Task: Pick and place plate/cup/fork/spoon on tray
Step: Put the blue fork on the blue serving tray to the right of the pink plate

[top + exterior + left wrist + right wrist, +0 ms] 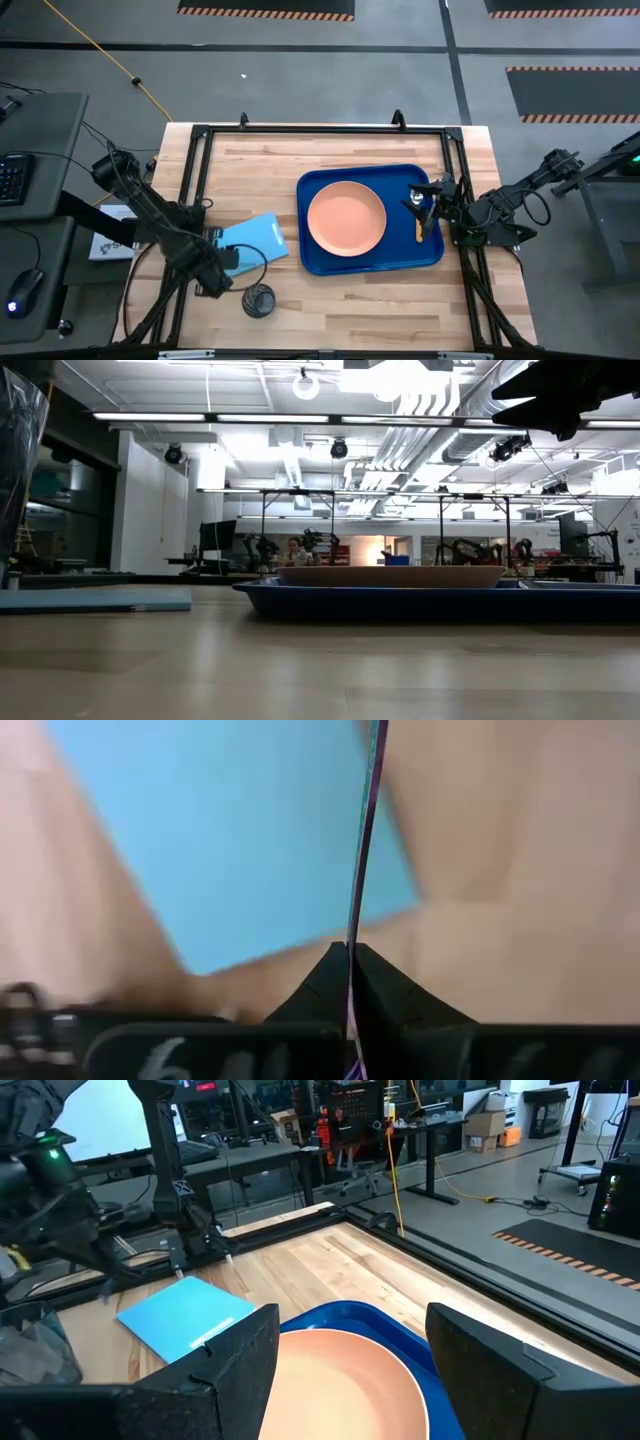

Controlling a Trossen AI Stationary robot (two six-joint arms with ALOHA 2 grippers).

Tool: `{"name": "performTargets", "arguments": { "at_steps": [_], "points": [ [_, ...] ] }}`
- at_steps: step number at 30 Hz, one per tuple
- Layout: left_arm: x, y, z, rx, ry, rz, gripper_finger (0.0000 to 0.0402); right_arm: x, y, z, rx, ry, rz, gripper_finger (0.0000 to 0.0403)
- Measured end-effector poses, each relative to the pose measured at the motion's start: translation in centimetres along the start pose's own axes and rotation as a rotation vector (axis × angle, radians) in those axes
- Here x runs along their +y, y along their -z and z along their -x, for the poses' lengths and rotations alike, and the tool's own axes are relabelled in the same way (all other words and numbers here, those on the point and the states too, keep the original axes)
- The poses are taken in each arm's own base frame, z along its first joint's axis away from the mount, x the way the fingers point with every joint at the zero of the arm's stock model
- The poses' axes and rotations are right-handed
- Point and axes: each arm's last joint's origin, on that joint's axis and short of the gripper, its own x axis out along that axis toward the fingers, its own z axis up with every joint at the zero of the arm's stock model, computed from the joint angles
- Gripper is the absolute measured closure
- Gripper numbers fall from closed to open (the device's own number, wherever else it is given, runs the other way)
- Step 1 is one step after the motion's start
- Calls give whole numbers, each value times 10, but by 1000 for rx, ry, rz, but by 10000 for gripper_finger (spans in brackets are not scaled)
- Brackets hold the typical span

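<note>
A: Left gripper (350, 952), at the bench's (350, 310) seven o'clock beside the cup (259, 300), pinched the fork (362, 830) upright.

B: That thin grip might slip. Farther off, the right gripper's (350, 1370) fingers spread over the tray (325, 262) and spoon (417, 212).

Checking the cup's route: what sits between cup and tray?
High view: only bare wood lies between the cup and the tray; the light-blue sheet sits off to the side.

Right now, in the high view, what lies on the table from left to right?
Left gripper over the light-blue flat sheet → small dark grey cup → round peach-orange plastic plate on the dark blue rectangular tray → orange-handled silver spoon → right gripper.
</note>
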Motion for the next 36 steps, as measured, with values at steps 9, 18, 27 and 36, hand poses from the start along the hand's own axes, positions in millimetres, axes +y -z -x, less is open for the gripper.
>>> {"name": "performTargets", "arguments": {
  "at_steps": [9,18,27,36],
  "points": [
    [40,-37,0,-184,-240,35,401,0,0,0,2,-5,-12,158],
    [86,-96,29,-433,-612,-192,401,2,-1,-8,-15,36,-165,158],
    [85,-165,39,-391,-1153,-688,401,12,11,-39,58,11,-366,158],
    [65,-218,3,-257,-1383,-986,401,32,24,-73,82,-114,-485,158]
  ]
}}
